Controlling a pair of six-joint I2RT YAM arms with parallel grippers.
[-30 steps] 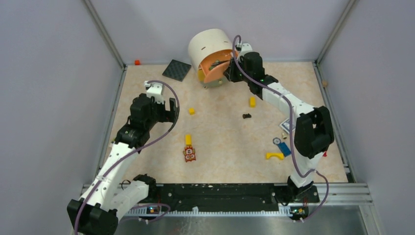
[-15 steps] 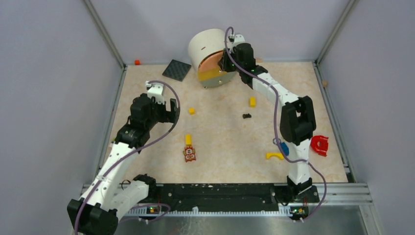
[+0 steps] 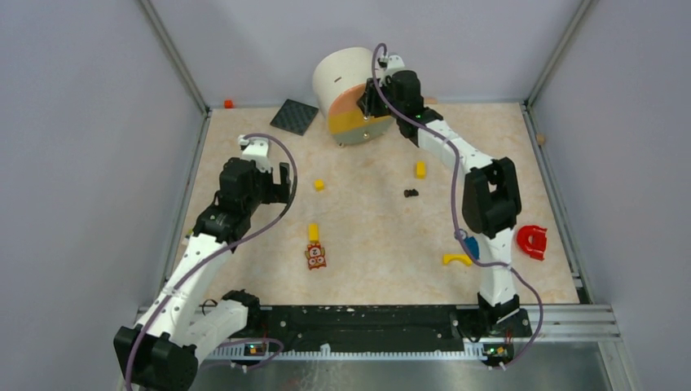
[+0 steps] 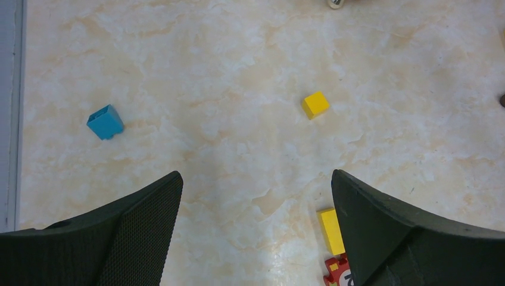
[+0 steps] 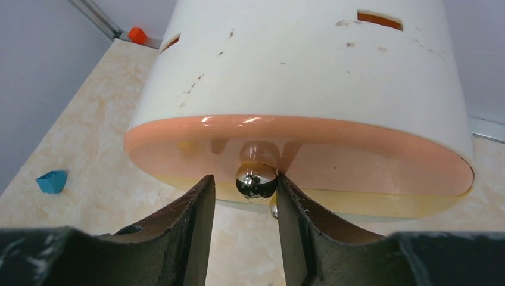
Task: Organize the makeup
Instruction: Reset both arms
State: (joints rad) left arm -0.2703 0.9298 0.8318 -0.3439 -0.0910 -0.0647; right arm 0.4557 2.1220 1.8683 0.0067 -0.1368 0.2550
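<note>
A white round organizer (image 3: 346,75) stands at the back, its orange drawer (image 5: 357,159) and the yellow drawer (image 5: 387,202) beneath it both pushed in. My right gripper (image 5: 243,179) is open around the orange drawer's chrome knob (image 5: 256,180). Its right finger touches the knob and a gap shows on the left side. A black square compact (image 3: 294,116) lies flat to the left of the organizer. A small dark piece (image 3: 411,193) lies mid-table, too small to identify. My left gripper (image 3: 283,183) hangs open over the left-middle of the table, holding nothing.
Yellow blocks (image 3: 420,169) (image 3: 319,184) (image 3: 313,232) and an owl-face tile (image 3: 315,257) are scattered across the table. A yellow arch (image 3: 457,259), a blue piece (image 3: 473,246) and a red horseshoe shape (image 3: 531,241) lie near the right arm. A blue block (image 4: 105,122) lies at the left wall.
The orange drawer, swung out a second ago, is now pushed in. My right gripper followed it toward the organizer, and its jaws have widened off the knob. The left arm barely moved.
</note>
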